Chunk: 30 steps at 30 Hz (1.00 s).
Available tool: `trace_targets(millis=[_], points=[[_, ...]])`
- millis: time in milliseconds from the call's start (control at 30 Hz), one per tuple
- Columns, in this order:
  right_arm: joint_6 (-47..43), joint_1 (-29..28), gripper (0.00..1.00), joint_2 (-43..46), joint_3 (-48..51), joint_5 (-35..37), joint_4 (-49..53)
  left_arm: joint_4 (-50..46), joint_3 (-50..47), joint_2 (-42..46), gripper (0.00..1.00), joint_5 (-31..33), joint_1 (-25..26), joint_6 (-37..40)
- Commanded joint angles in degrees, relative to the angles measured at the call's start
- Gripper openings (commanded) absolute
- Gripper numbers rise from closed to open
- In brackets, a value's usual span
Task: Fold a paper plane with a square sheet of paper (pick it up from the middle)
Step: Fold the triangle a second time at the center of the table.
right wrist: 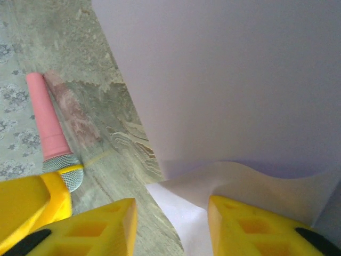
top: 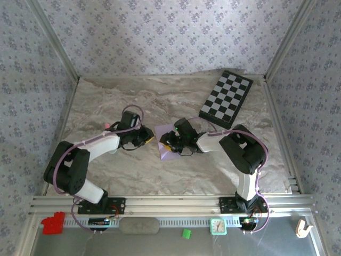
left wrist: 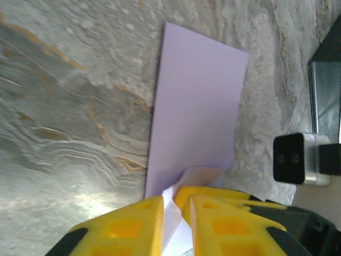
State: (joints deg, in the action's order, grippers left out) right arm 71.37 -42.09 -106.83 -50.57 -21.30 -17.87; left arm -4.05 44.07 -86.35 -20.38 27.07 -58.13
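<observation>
Left of the black-and-white chequered board (top: 226, 98), toward the arm bases: thin pale lilac sheet of paper (top: 169, 153), flat on the marbled table (top: 106, 106), partly folded into an oblong.
Paper's long axis: stretching straight away from the left gripper (left wrist: 173, 205), as seen from the left wrist.
Nearer arm: neither; both at the paper, left just off the edge away from the board, right gripper (right wrist: 170, 208) on the board side.
Left gripper: narrow, holding nothing, just short of the paper's near edge.
Right gripper: partly open, jaws astride a curled lip of paper, apparently not clamped on it.
Coming move, by judgement: bringing the left gripper in to the raised lip of paper.
</observation>
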Motion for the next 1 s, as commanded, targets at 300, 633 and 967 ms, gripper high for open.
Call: trace_targets(millis=[300,633,967], points=[[-0.6,0.3,0.11,-1.5,-0.1,2.4,9.9,2.1,2.5,-6.6,0.08,-2.2,5.1,0.4],[-0.8,0.3,0.07,-1.6,-0.6,2.4,11.0,0.6,5.7,-11.3,0.05,-1.6,6.1,2.0],[-0.7,0.3,0.07,-1.4,-0.6,2.1,10.6,-1.6,5.9,-13.3,0.04,0.1,6.4,3.2]])
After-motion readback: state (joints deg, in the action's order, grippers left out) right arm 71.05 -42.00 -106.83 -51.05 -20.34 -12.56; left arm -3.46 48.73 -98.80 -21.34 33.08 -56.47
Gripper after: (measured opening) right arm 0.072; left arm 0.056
